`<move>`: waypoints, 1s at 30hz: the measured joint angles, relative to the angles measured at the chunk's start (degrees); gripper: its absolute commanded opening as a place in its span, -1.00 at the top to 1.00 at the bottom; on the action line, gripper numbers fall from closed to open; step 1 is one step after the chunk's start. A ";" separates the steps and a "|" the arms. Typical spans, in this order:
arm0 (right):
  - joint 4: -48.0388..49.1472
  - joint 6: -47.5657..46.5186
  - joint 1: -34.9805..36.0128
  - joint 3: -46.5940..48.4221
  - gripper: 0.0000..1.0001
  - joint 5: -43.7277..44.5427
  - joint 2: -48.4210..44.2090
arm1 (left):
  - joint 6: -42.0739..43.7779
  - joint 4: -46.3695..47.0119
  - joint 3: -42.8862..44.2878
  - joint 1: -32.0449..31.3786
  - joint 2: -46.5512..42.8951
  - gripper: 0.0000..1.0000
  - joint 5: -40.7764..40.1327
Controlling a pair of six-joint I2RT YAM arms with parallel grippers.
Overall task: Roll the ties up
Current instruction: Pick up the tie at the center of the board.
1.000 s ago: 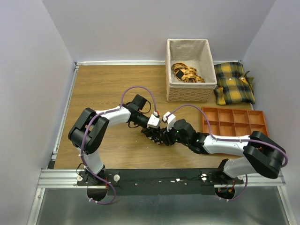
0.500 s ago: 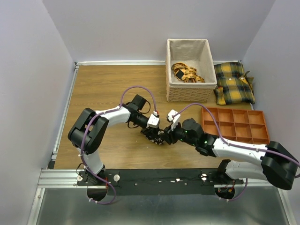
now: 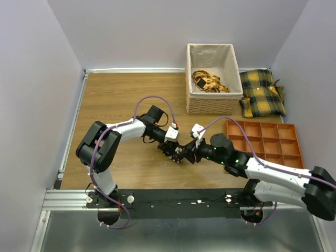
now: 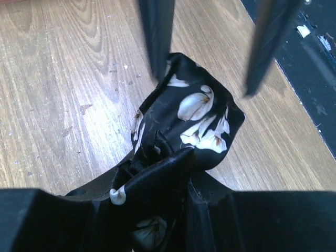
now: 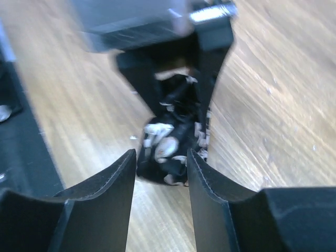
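A black tie with white flowers [image 3: 177, 153] is bunched into a small coil on the wooden table, between both grippers. My left gripper [image 3: 171, 149] is shut on it; in the left wrist view the coil [image 4: 195, 116] bulges out of the closed jaws just above the wood. My right gripper [image 3: 187, 155] is open and faces the coil from the other side. In the right wrist view the coil [image 5: 167, 148] lies just beyond the open fingertips [image 5: 111, 181], with my left gripper [image 5: 173, 73] behind it. The right gripper's fingers [image 4: 157, 37] also show in the left wrist view.
A woven basket [image 3: 213, 104] holding yellow patterned fabric stands at the back. Yellow-and-black plaid cushions [image 3: 261, 93] lie to its right. An orange compartment tray [image 3: 262, 137] sits at the right, near my right arm. The black base rail [image 3: 178, 202] runs along the near edge.
My right arm has risen and shifted farther right, while its gripper stays at the coil. The left arm and the coil have barely moved.
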 measured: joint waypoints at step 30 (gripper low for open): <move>-0.92 -52.06 0.07 0.72 -0.03 -11.58 -6.58 | 24.68 -30.60 6.97 1.70 -0.98 1.00 0.24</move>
